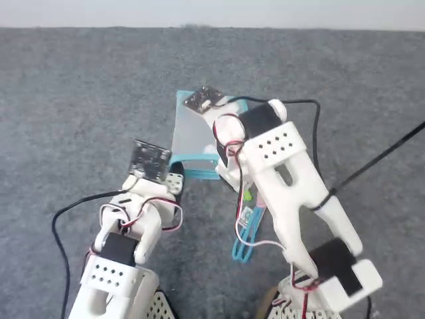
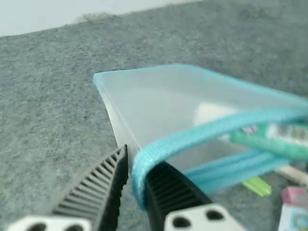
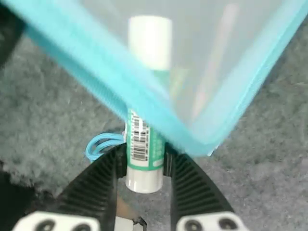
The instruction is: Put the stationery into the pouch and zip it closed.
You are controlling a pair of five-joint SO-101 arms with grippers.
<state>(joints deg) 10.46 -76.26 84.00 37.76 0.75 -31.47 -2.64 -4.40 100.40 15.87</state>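
Pouch rim (image 2: 192, 136) is pinched by left fingers (image 2: 168, 192); right fingers (image 3: 94, 190) clamp a glue stick (image 3: 143, 154) half inside.

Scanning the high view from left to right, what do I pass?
Left gripper, pinching the pouch corner → pouch → blue loop handles lying on the grey surface → right arm's base.

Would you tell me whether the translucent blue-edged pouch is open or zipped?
Open: the left gripper holds one edge of the pouch raised; the green-and-white glue stick in the right gripper pokes inside.
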